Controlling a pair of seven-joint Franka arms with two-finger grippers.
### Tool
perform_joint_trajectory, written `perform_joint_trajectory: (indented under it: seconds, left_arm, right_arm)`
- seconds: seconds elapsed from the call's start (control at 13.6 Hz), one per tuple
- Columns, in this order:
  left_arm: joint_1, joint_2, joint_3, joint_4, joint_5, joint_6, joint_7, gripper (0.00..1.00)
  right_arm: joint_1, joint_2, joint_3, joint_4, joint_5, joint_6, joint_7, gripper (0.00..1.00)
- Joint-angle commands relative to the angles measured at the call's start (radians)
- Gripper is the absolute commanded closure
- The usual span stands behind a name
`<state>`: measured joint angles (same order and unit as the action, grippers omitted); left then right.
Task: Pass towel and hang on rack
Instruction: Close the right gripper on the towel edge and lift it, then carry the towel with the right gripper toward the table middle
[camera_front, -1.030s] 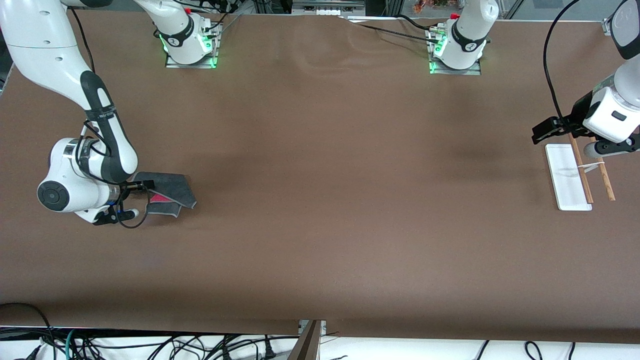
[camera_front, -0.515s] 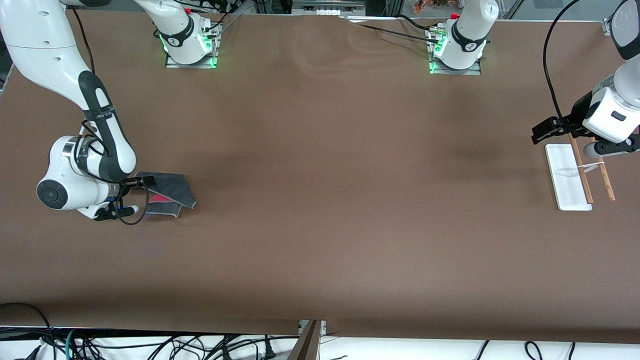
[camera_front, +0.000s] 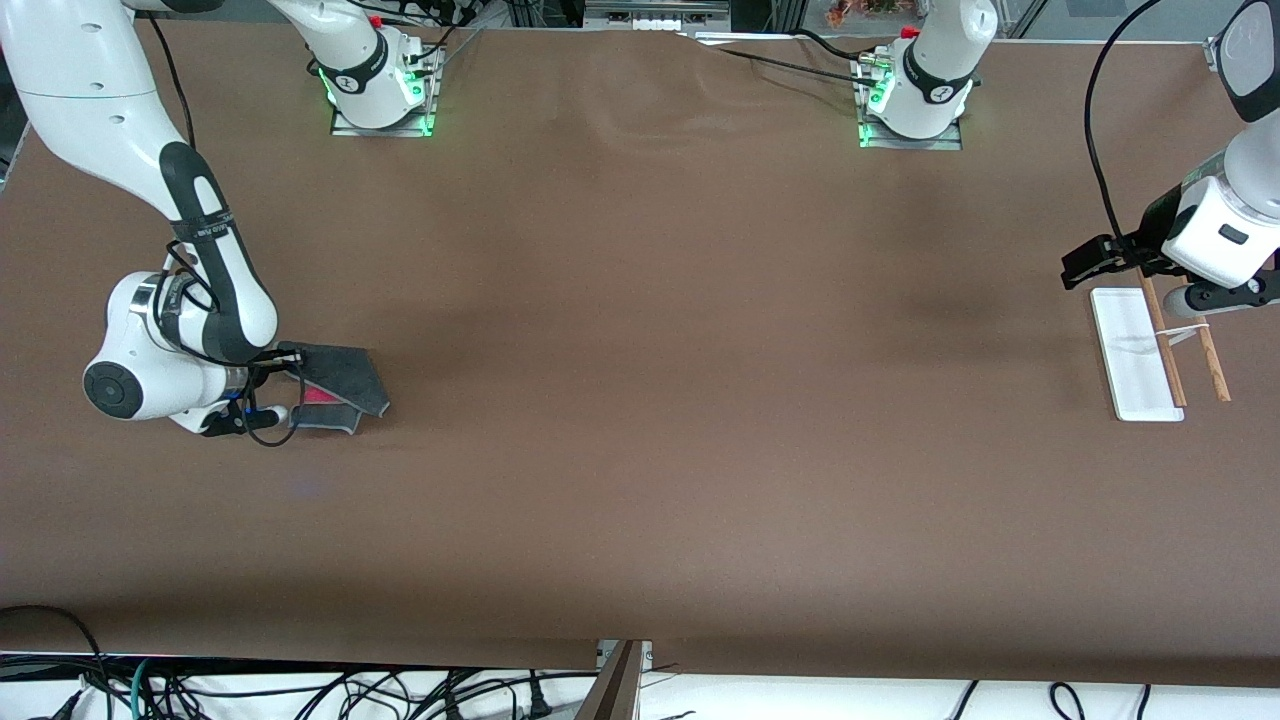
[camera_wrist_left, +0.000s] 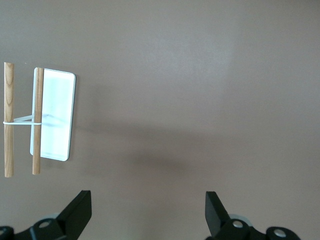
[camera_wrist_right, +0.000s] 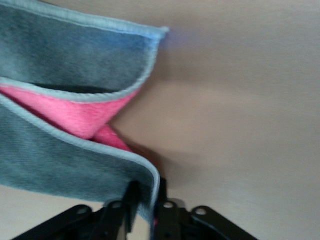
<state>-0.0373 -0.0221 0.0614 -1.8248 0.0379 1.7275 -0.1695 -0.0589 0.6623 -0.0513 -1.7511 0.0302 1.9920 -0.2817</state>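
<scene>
Clearly the step in hand is the pickup: the right gripper (camera_front: 283, 385) sits low at the towel (camera_front: 335, 380), toward the right arm's end of the table, and the right wrist view shows its jaws pressed together on a folded grey edge of the towel (camera_wrist_right: 75, 120), with the pink reverse showing between the layers. To do this well, I judge the lift should go straight up and slowly, so that the pinch, which seems to hold only the hem, does not slip off. The cloth will hang and unfold as it rises, so it wants enough height for the free corner to clear the table before the arm carries it toward the middle for the pass. A bunched fold would give the other arm a poor edge to take; letting it drape flat helps.

Far to the right in the front view, toward the left arm's end of the table, the rack (camera_front: 1138, 352) stands with its white base and two brown rods (camera_wrist_left: 36, 120). The left gripper (camera_wrist_left: 147, 212) hangs over the table just beside it, jaws spread wide and holding nothing, and waits.
</scene>
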Motion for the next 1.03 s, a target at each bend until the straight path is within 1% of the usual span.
perform_joint_trajectory:
  seconds: [0.0,0.15,0.22,0.37,0.44,0.52,0.66,0.81,0.96]
  left_arm:
    - [0.004,0.005,-0.005,0.013,-0.016,-0.005,-0.004,0.00]
    - [0.005,0.007,-0.005,0.013,-0.016,-0.005,-0.004,0.00]
    - [0.005,0.007,-0.005,0.013,-0.016,-0.005,-0.004,0.00]
    - [0.004,0.007,-0.005,0.013,-0.016,-0.005,-0.004,0.00]
    - [0.004,0.010,-0.005,0.013,-0.016,-0.005,-0.004,0.00]
    - [0.005,0.010,-0.005,0.013,-0.016,-0.005,-0.004,0.00]
    - [0.005,0.010,-0.005,0.015,-0.016,-0.005,-0.002,0.00]
    - [0.005,0.010,-0.005,0.015,-0.016,-0.005,-0.002,0.00]
    - [0.005,0.010,0.000,0.015,-0.016,-0.005,0.007,0.00]
  right_arm:
    - [0.008,-0.018,0.036,-0.013,0.040,-0.013,0.036,1.00]
    - [0.008,-0.033,0.083,0.039,0.040,-0.034,0.075,1.00]
    - [0.008,-0.045,0.111,0.088,0.039,-0.077,0.082,1.00]
    - [0.011,-0.050,0.165,0.221,0.040,-0.183,0.088,1.00]
    - [0.011,-0.053,0.194,0.276,0.040,-0.235,0.125,1.00]
    - [0.010,-0.070,0.233,0.309,0.040,-0.258,0.181,1.00]
    - [0.011,-0.090,0.350,0.355,0.024,-0.272,0.280,1.00]
    - [0.019,-0.092,0.445,0.409,0.025,-0.272,0.428,1.00]
    - [0.048,-0.090,0.525,0.444,0.014,-0.257,0.539,1.00]
